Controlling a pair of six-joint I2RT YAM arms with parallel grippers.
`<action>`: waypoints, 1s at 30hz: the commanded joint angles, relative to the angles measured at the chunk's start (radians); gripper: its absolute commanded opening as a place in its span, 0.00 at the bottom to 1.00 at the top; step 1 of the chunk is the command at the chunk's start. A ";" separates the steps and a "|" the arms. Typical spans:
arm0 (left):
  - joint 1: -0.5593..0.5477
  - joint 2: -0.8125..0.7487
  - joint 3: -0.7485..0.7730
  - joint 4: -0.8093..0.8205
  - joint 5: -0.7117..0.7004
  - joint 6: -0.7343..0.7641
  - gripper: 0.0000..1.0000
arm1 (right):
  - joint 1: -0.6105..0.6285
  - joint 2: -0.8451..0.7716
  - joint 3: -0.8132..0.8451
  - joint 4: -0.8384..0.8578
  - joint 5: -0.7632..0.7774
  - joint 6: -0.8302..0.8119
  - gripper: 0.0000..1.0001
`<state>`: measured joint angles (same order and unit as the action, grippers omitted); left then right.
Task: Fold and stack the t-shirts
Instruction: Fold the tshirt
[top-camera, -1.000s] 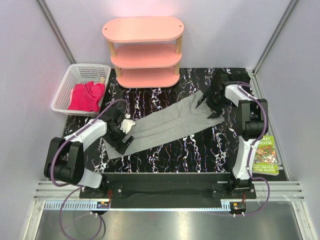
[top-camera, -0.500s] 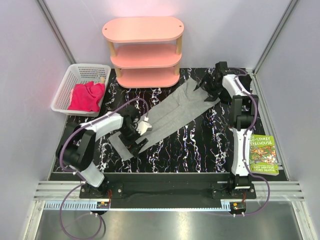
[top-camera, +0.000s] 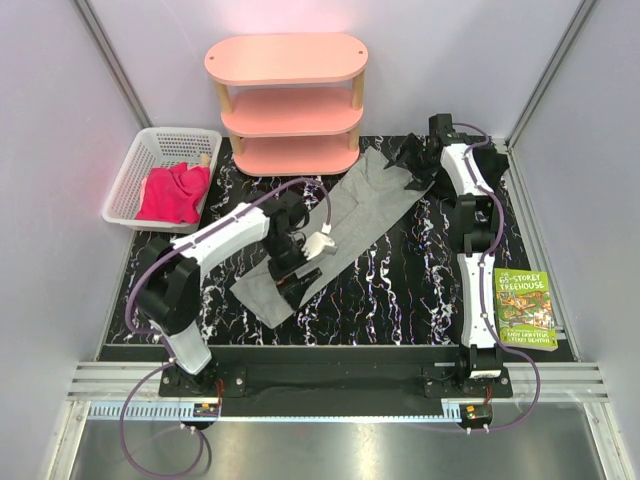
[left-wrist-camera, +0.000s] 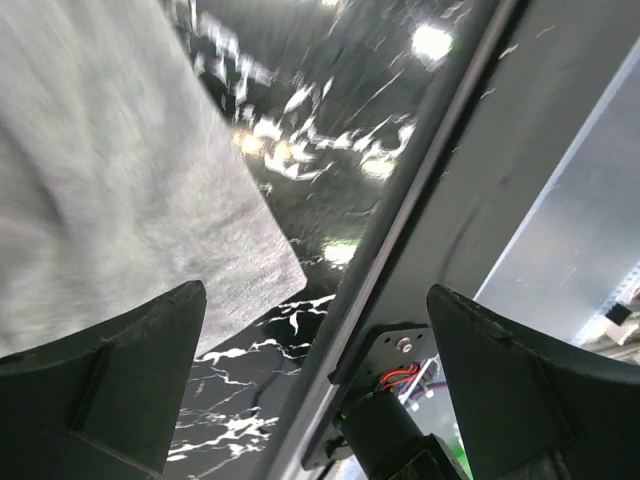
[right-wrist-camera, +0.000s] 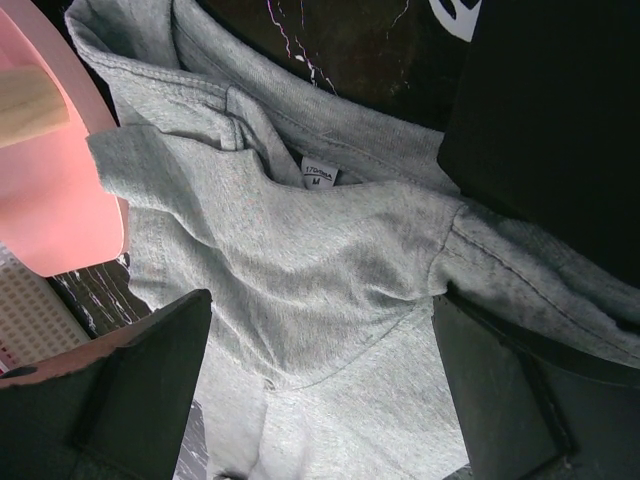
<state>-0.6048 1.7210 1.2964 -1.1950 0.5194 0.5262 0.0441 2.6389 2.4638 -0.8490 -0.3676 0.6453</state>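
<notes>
Left gripper (left-wrist-camera: 312, 295) hangs spread wide over the near end of the grey shirt (top-camera: 345, 215), grasping nothing. The shirt lies in a long strip slanting across the black marbled table (top-camera: 400, 290). Right gripper (right-wrist-camera: 320, 300), equally wide and empty, hovers above its collar. A book (top-camera: 525, 308) lies at the right. Farther off are a pink shirt (top-camera: 172, 192) in a basket (top-camera: 135, 165) and a shelf (top-camera: 288, 100).
</notes>
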 joint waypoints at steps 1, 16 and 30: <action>0.020 -0.083 0.130 -0.098 0.050 0.034 0.99 | -0.007 -0.008 0.017 -0.018 -0.011 -0.033 1.00; 0.128 0.090 0.007 0.161 -0.045 -0.060 0.99 | 0.013 -0.108 -0.072 -0.013 -0.013 -0.059 1.00; 0.102 0.098 -0.170 0.080 -0.030 0.011 0.99 | 0.011 -0.047 0.038 -0.022 -0.002 -0.059 1.00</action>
<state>-0.4759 1.8595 1.2098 -1.0622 0.4767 0.4900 0.0521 2.5950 2.4008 -0.8646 -0.3752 0.5983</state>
